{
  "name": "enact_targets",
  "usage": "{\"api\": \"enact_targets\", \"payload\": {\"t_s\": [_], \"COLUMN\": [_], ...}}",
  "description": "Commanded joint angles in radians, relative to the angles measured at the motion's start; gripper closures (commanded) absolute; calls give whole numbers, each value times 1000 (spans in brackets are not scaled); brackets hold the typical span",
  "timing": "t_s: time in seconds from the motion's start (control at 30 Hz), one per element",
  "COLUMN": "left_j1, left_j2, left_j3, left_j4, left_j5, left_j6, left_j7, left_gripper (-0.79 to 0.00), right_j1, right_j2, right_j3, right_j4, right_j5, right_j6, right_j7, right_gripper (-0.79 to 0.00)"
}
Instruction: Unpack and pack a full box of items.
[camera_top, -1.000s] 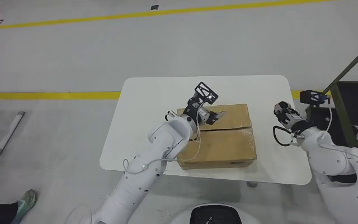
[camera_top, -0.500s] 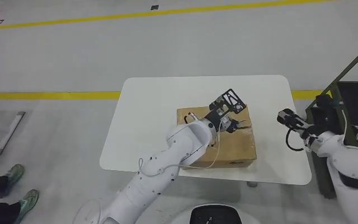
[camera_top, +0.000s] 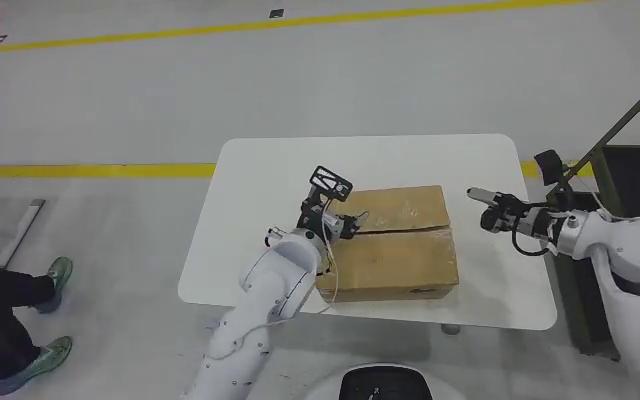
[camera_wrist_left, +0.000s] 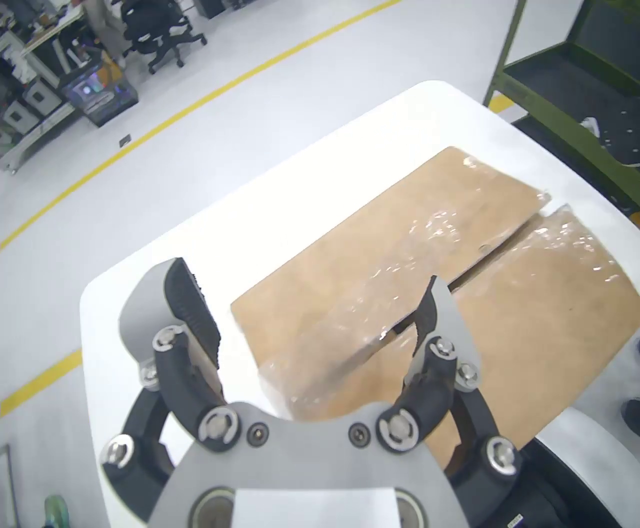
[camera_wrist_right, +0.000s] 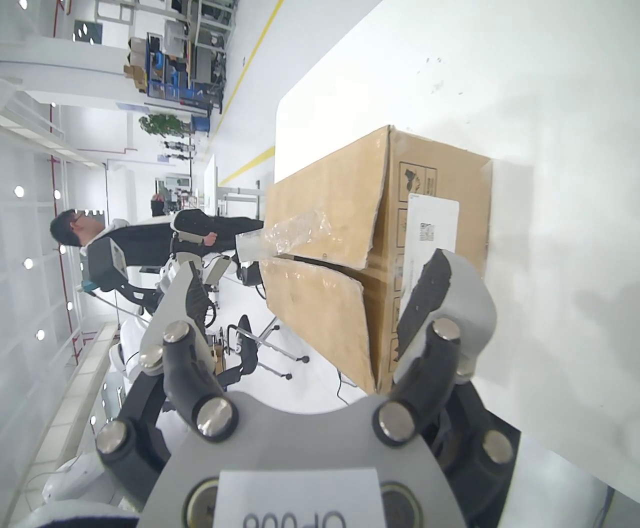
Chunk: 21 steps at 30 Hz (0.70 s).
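Brown cardboard box (camera_top: 400, 255): plain tan all over, with glossy clear tape (camera_wrist_left: 425, 230) along the top seam. White paper label (camera_wrist_right: 432, 225) with black print on one end face. Rounded white bench (camera_top: 260, 210). Left gripper (camera_wrist_left: 305, 280) and right gripper (camera_wrist_right: 315, 272): silver-grey jaws, black ribbed pads (camera_wrist_left: 192, 305). Pale grey floor (camera_top: 300, 80), yellow stripes (camera_top: 300, 20). Dark green metal rack (camera_wrist_left: 575, 75).

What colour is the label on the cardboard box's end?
White rectangular paper label, clearest in the right wrist view.
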Motion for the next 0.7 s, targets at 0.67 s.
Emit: {"api": "enact_targets", "payload": {"t_s": [0.67], "left_j1": [237], "left_j2": [33], "left_j3": [-234], "left_j4": [-160], "left_j5": [62], "left_j6": [74], "left_j7": [-78], "left_gripper": [-785], "right_j1": [240], "right_j2": [-9], "right_j3": [-240], "right_j4": [227], "right_j5": [82], "right_j6": [97], "right_j7": [51], "right_gripper": [-785]}}
